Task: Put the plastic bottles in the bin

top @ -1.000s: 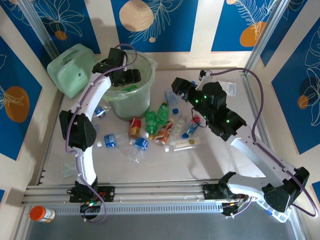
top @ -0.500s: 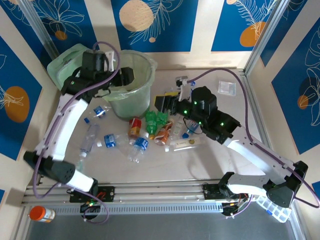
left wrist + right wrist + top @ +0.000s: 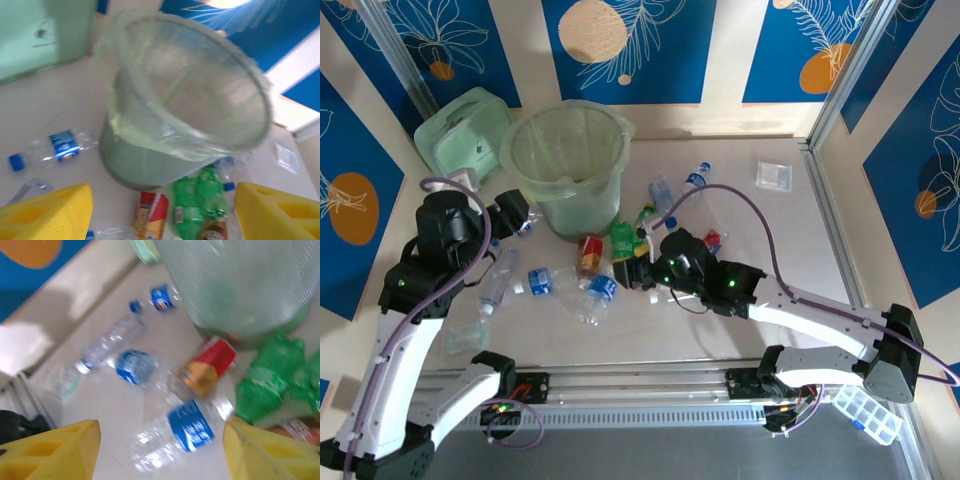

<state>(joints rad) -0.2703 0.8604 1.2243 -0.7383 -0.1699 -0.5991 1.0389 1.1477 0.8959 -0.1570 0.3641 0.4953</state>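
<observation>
The bin (image 3: 565,150) stands at the far left of the table, a clear liner over its rim; it also looms in the left wrist view (image 3: 190,100). Bottles lie scattered in front of it: green ones (image 3: 622,238), a red-labelled one (image 3: 589,253) and clear blue-labelled ones (image 3: 600,290). My left gripper (image 3: 515,212) is open and empty, left of the bin's base, facing the green bottles (image 3: 200,200) and the red-labelled bottle (image 3: 150,215). My right gripper (image 3: 630,270) is open, well above the pile, its yellow fingers (image 3: 47,450) pointing toward a clear blue-labelled bottle (image 3: 185,432) without touching it.
A pale green boxy container (image 3: 465,135) sits behind the bin on the left. A small clear plastic box (image 3: 773,175) lies far right. A crumpled wrapper (image 3: 460,335) is near the left arm. An orange-capped jar (image 3: 402,428) and a compartment box (image 3: 865,410) sit beyond the front rail.
My left arm has pulled back from over the bin to the near left, its gripper now raised beside the bin. My right arm has swung left and down toward the bottles.
</observation>
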